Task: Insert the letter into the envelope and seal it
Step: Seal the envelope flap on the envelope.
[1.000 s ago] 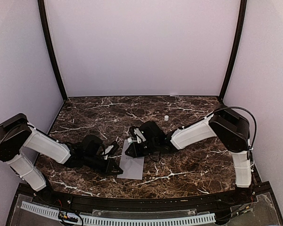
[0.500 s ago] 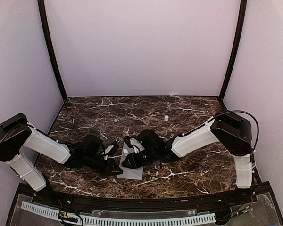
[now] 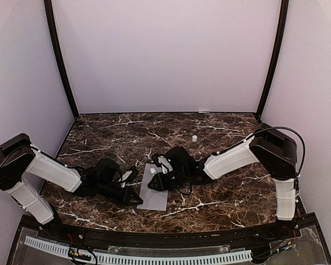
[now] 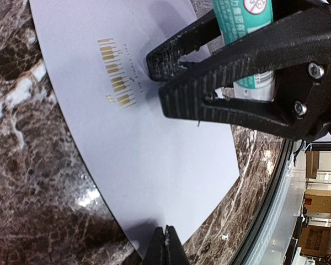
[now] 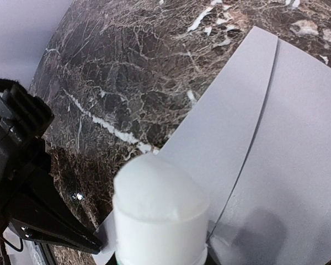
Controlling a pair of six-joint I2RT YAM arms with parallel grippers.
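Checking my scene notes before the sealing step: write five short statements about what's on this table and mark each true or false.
1. The right gripper holds a glue stick above the envelope. True.
2. The left gripper is wide open, well away from the envelope. False: its fingers are shut at the envelope's edge.
3. The envelope carries small gold printed marks. True.
4. The envelope lies on a pale wooden table. False: the table is dark brown marble with white veins.
5. A small white object stands on the table beyond both arms, apart from the envelope. True.
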